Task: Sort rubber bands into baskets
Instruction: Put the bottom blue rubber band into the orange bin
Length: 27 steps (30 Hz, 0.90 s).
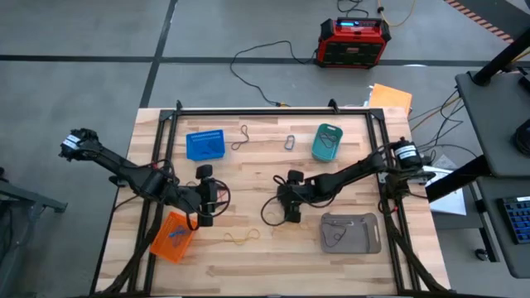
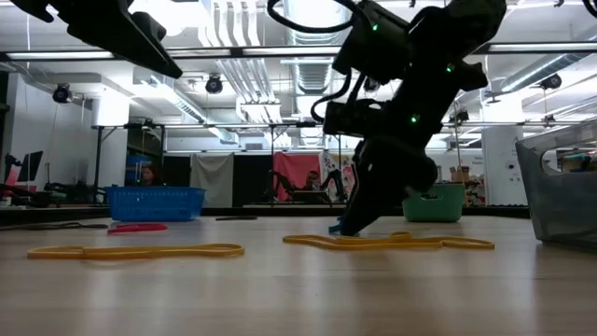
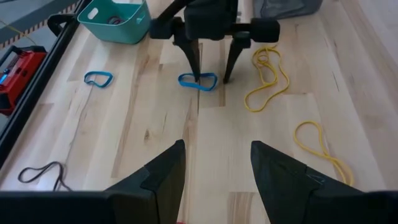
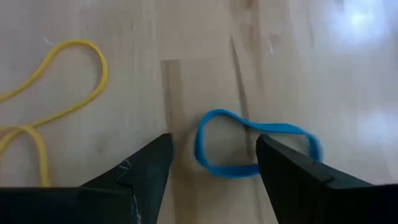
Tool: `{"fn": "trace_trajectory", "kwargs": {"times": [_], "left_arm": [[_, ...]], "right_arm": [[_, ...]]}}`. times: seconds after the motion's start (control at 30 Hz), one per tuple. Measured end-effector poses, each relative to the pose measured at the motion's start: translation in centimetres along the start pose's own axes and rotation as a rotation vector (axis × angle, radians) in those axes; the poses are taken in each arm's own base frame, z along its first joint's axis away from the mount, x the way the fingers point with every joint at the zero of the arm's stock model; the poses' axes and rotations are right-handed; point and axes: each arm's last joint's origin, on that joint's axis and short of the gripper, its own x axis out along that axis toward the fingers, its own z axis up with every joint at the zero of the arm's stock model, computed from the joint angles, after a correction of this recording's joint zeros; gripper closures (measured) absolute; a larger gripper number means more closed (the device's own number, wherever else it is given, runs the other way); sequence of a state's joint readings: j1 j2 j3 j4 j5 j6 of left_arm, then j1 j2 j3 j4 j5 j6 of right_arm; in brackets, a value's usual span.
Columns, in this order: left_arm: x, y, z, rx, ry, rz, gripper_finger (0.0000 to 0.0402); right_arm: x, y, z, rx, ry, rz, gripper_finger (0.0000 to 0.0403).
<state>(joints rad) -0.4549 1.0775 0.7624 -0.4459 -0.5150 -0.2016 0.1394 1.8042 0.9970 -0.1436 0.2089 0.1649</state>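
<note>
Now at table centre: blue rubber band [image 4: 255,144] flat on the wood, long axis crossways between the fingertips of the right gripper [image 3: 211,73], jaws spread and straddling it, tips down at the board, nothing pinched. At 3 o'clock of it in the overhead view, grey basket [image 1: 351,233]. Farther at 9 o'clock, left gripper [image 1: 204,195], jaws spread, empty, beside orange basket [image 1: 172,235].
</note>
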Motion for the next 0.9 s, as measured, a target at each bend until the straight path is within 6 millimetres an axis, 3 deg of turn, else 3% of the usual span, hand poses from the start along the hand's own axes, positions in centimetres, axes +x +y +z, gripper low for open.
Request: {"fn": "trace_trajectory", "kwargs": {"times": [0.17, 0.47, 0.67, 0.9], "left_arm": [[0.0, 0.0, 0.1, -0.009, -0.011, -0.002, 0.0235], [1.1, -0.6, 0.0, 0.003, -0.001, 0.000, 0.0235], [2.0, -1.2, 0.0, 0.033, 0.010, 0.002, 0.0235], [3.3, -1.9, 0.2, 0.107, -0.010, -0.002, 0.0235]], "right_arm": [[0.7, 0.1, -0.3, 0.016, 0.017, 0.004, 0.0224], [0.6, 0.2, -0.2, -0.032, 0.006, 0.010, 0.0383], [0.2, 0.2, 0.7, -0.057, -0.070, 0.055, 0.0393], [-1.5, 0.8, 4.4, -0.131, -0.350, 0.185, 0.0393]]}}
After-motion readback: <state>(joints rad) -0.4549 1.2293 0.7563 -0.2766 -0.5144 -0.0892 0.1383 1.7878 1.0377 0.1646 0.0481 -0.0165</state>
